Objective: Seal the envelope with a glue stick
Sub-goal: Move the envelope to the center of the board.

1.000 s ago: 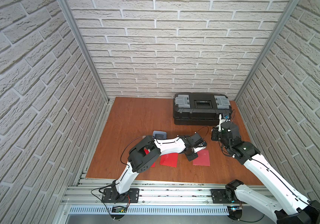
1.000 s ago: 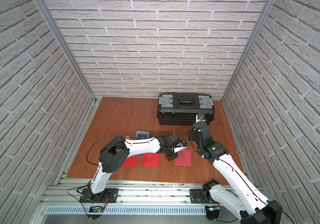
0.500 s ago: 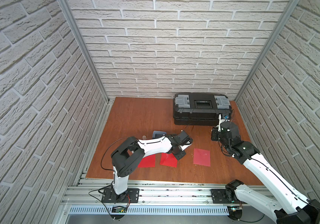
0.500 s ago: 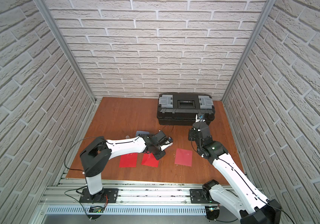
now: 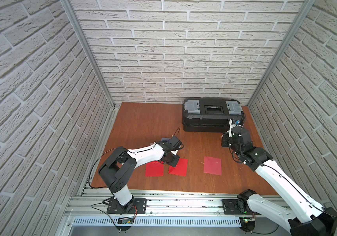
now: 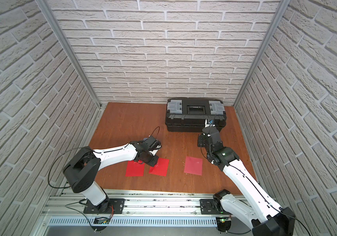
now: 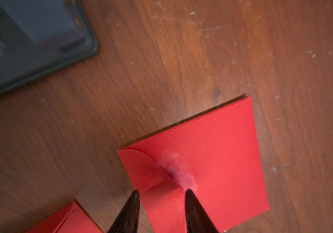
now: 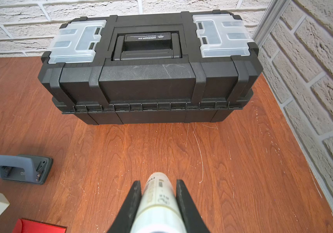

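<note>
Left wrist view: left gripper (image 7: 161,191), moved off the right-hand envelope (image 5: 212,165), now hovers with jaws parted over the middle envelope (image 7: 218,145), its flap (image 7: 145,171) glue-smeared, probably awaiting pressing. Right gripper (image 8: 159,182) clamps the glue stick (image 8: 159,199) before the toolbox (image 8: 147,80).

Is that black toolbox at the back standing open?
No, the toolbox is closed, its lid sitting down on the base.

Left gripper (image 7: 161,191) angled downward, jaws parted; right gripper (image 8: 158,182) clamped tight, arm extended forward.
</note>
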